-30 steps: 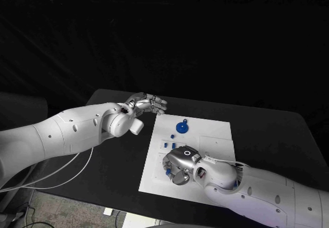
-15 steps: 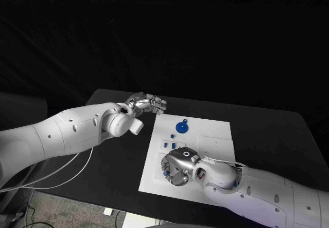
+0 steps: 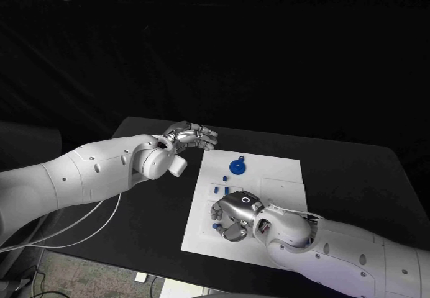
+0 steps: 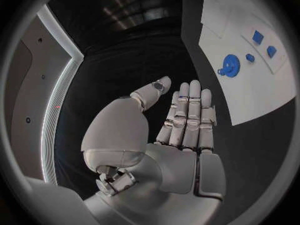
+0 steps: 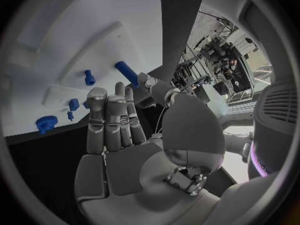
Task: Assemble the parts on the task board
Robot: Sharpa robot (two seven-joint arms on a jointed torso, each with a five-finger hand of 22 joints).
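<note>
The white task board (image 3: 279,169) lies mid-table. A blue gear (image 3: 237,166) stands near its far left, with small blue pieces (image 3: 221,187) just nearer. My right hand (image 3: 235,217) hovers over the board's near-left part, fingers apart and holding a blue cylinder at the fingertips. In the right wrist view my right hand (image 5: 115,135) stretches with the blue cylinder toward a blue peg (image 5: 90,77) and the gear (image 5: 45,123). My left hand (image 3: 190,135) floats open off the board's far-left corner. Its fingers (image 4: 187,116) are straight, with the gear (image 4: 230,65) beyond them.
Black table (image 3: 148,205) surrounds the board on all sides. A raised rectangular outline (image 3: 282,188) marks the board's middle right. My right forearm (image 3: 340,248) covers the board's near-right corner.
My right hand has shifted slightly over the board's near-left part, first toward me and then a little back. The left arm and the gear have not moved.
</note>
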